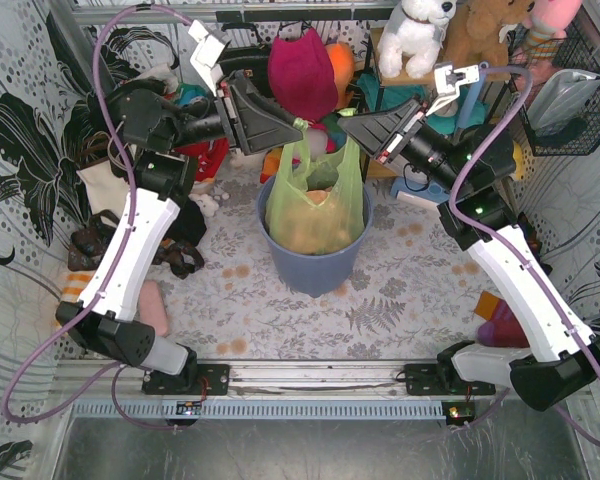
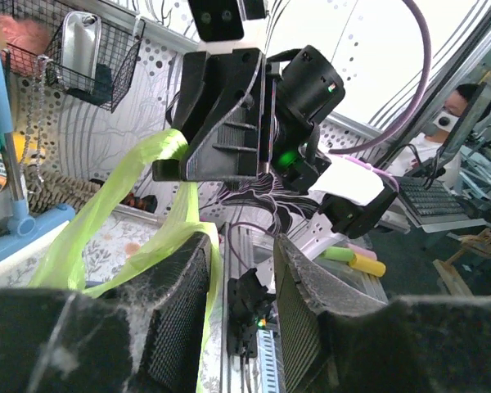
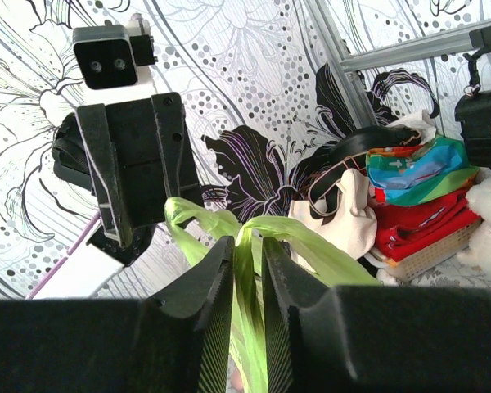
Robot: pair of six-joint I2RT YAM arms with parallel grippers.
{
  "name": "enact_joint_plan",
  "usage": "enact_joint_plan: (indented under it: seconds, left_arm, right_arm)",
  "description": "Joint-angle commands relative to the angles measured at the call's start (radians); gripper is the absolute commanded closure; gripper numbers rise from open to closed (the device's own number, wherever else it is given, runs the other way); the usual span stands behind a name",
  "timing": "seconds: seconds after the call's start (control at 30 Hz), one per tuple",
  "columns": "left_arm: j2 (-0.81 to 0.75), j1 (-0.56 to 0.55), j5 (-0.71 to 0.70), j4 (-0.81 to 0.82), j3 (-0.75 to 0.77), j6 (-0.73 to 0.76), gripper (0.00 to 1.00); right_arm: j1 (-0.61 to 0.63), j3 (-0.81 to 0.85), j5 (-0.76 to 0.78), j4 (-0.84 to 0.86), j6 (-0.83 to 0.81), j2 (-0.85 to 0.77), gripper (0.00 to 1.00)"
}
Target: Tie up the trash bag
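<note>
Tension matters most: trash bag (image 1: 315, 205) sits in the bin (image 1: 315, 268) mid-worktop, handles raised. Right pincer (image 3: 247, 274) is clamped on a green handle; left pincer (image 2: 241, 282) gapes, film only draped over one finger. Left should bite firmly before any crossing

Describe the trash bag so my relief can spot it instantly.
On the floral table, find the blue-grey round bin in the middle. The trash bag sits in it and rises above its rim: the only thin, translucent light-green film here, orange-tan showing through.
</note>
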Motion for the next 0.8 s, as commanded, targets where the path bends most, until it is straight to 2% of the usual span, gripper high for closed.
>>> enact_joint_plan:
  seconds: [0.0, 0.17, 0.37, 0.47, 0.57, 0.7, 0.77]
  left_arm:
    - [0.044, -0.001, 0.009, 0.193, 0.009, -0.141, 0.54]
    - [0.051, 0.001, 0.017, 0.084, -0.003, -0.068, 0.44]
    - [0.006, 0.002, 0.014, -0.233, 0.011, 0.175, 0.38]
    - [0.001, 0.005, 0.024, -0.274, 0.01, 0.221, 0.35]
    - [0.023, 0.004, 0.055, -0.154, -0.013, 0.144, 0.34]
    - [0.09, 0.0, 0.094, 0.264, -0.037, -0.198, 0.36]
    - [0.135, -0.007, 0.1, 0.387, 0.002, -0.302, 0.37]
  right_arm:
    - [-0.004, -0.024, 0.01, 0.071, 0.017, -0.027, 0.8]
    - [-0.005, -0.033, 0.006, 0.087, 0.031, -0.023, 0.8]
    - [-0.004, -0.037, 0.004, 0.082, 0.035, -0.026, 0.79]
    - [-0.004, -0.046, 0.009, 0.083, 0.033, -0.03, 0.79]
    - [-0.004, -0.05, 0.012, 0.082, 0.033, -0.034, 0.79]
    - [-0.005, -0.054, 0.015, 0.083, 0.034, -0.031, 0.79]
    - [-0.004, -0.053, 0.013, 0.094, 0.039, -0.027, 0.79]
